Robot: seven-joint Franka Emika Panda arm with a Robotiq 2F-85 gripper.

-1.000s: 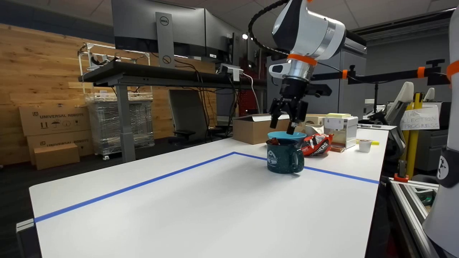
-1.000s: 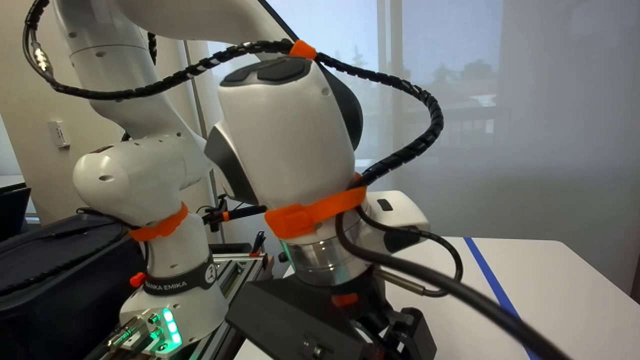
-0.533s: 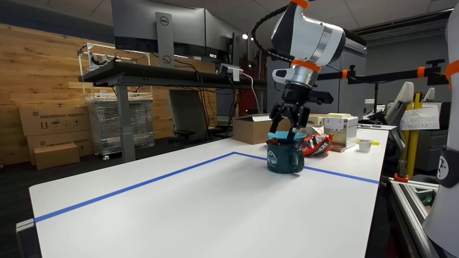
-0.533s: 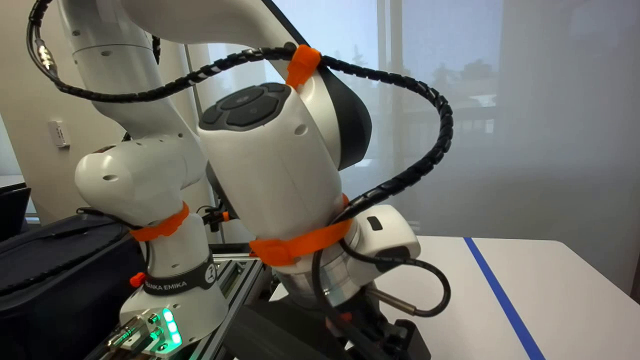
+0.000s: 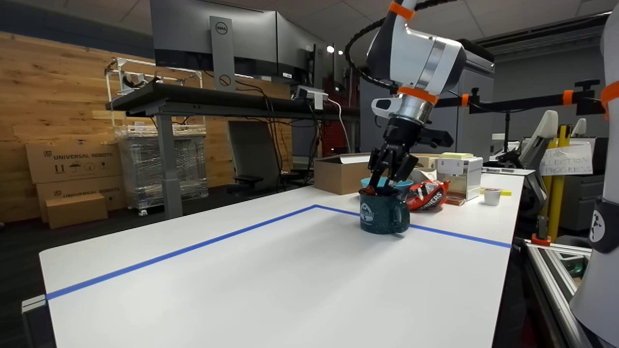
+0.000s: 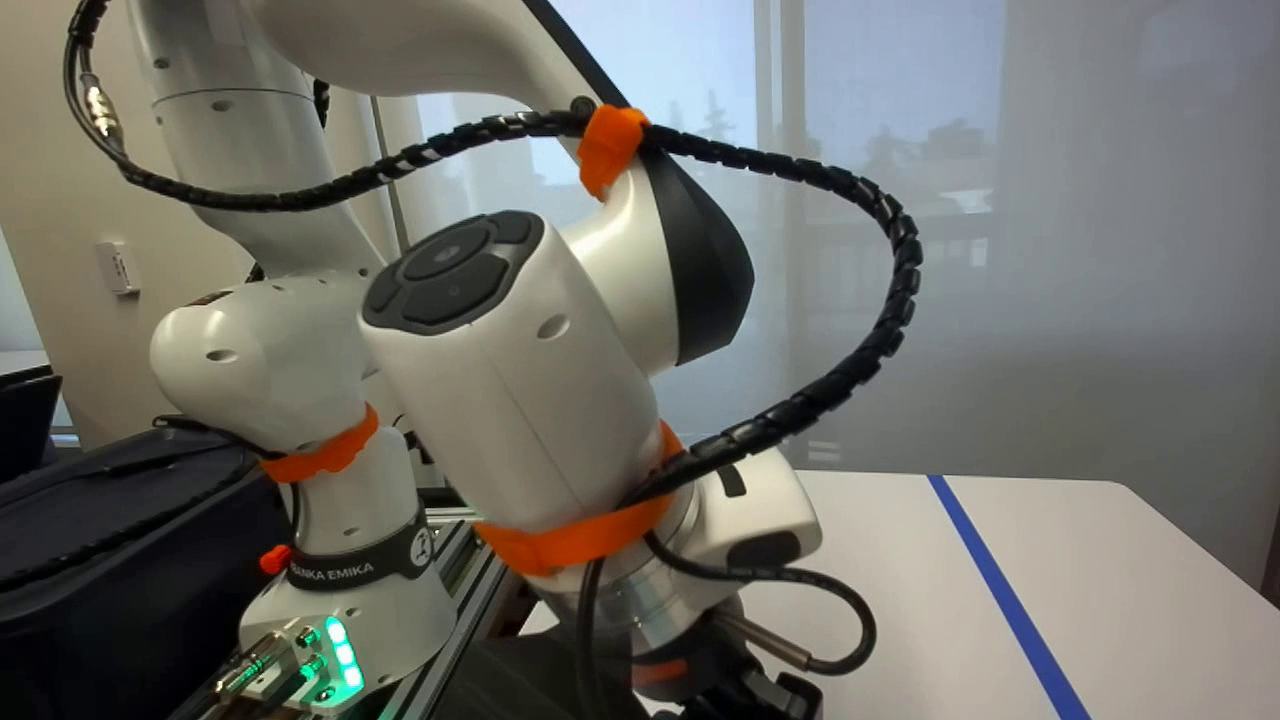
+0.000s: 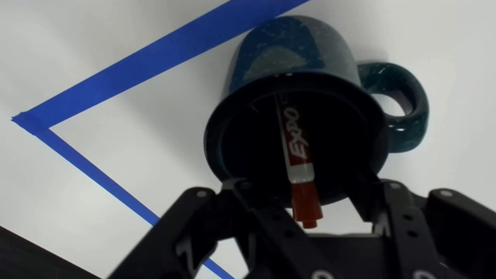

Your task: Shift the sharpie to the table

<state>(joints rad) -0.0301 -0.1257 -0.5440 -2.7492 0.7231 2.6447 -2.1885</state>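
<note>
Pincer [image 7: 304, 190] straddles the sharpie [image 7: 297, 151] in the mug [image 5: 382, 217], bowl [image 5: 405, 184] and packet [image 5: 428, 195] near.

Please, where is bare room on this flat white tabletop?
In an exterior view, tabletop lies bare before the speckled teal mug, inside thin blue tape lines, and left of them. Crowded: behind the mug, around the shiny red bag.

Wood wall [image 5: 72, 106], 3 boxes [image 5: 77, 164] nr it; dk flr [image 5: 121, 224]; monitors [image 5: 186, 34] on blk desk [image 5: 251, 102]; daylit window [image 6: 890, 170].
</note>
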